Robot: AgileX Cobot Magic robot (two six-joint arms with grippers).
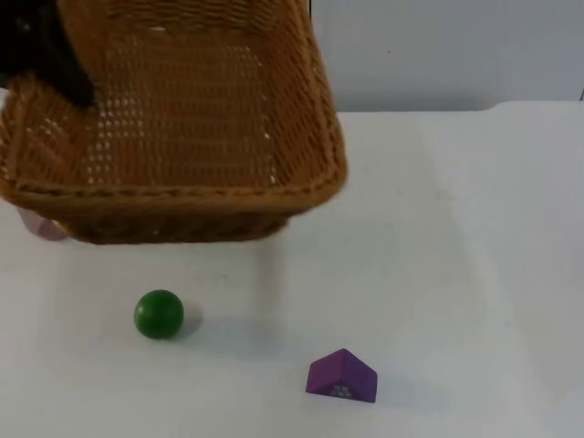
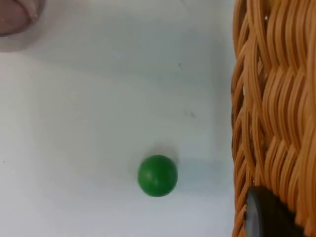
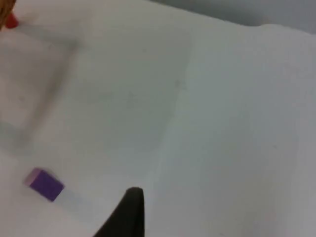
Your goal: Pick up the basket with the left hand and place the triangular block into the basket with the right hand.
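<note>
The left gripper [image 1: 64, 68] is sitting in the upper left of the top view, clamped on the left wall of the wicker basket [image 1: 182, 137] and holding it tilted above the table [image 1: 456, 274]. In the left wrist view one black fingertip [image 2: 266, 217] is pressing against the woven rim.

The right gripper [image 3: 129, 217] is showing a single dark fingertip in the right wrist view, so how far it is opened cannot be told.

No brand, label or readable writing is showing on anything; a faint pale mark on the front face of the purple triangular block [image 1: 340, 375] is too small to read.

The block is lying on the table at the lower centre of the top view, well apart from the basket. In the right wrist view it [image 3: 45, 185] is lying near the fingertip, not touching it.

A green ball [image 1: 159, 314] is resting at the lower left of the top view, below the basket's front rim. A pinkish object [image 1: 44, 225] is peeking out under the basket's left corner.
</note>
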